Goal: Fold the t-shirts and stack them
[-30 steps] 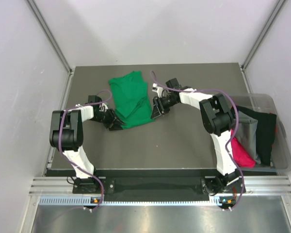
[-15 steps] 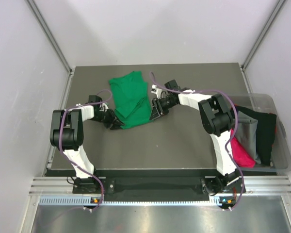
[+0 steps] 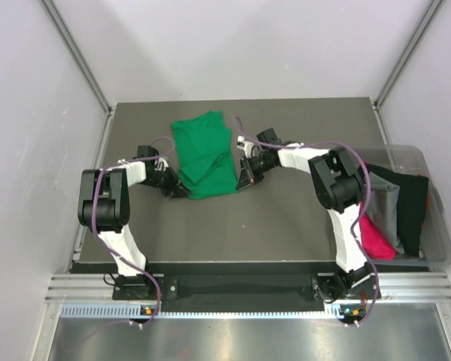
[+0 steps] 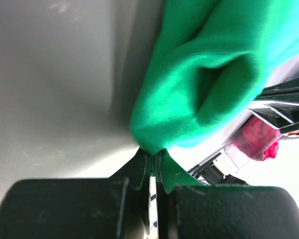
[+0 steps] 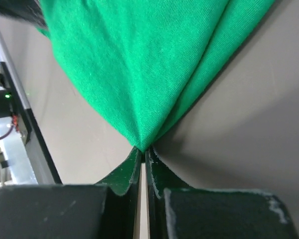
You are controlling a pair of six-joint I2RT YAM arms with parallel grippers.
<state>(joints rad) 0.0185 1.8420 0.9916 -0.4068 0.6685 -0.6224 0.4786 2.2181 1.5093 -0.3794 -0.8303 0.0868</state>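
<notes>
Jaws first. On the left gripper they're pressed together with a pinch of the bright green soft-fabric t-shirt caught between the tips. The cloth bulges out in a rounded fold just past them. Over on the right gripper it's the same story: jaws clamped tight on a gathered point of the green cloth, which fans out wide from the tips in long creases. The flat dark grey tabletop shows right beside that pinch.

From above, the left gripper has the garment's near-left corner and the right gripper has its near-right corner. They sit one on either side, with the near hem running between them. The green t-shirt lies partly folded and layered. It makes a narrow shape stretching from the two grippers toward the far edge of the tabletop, a little left of the middle. Both arms bend in from the sides, elbows out toward the left and right edges.

At the right edge sits a clear plastic bin. Inside are a black t-shirt, a grey t-shirt and a magenta-pink t-shirt, bunched together and draped over each other.
</notes>
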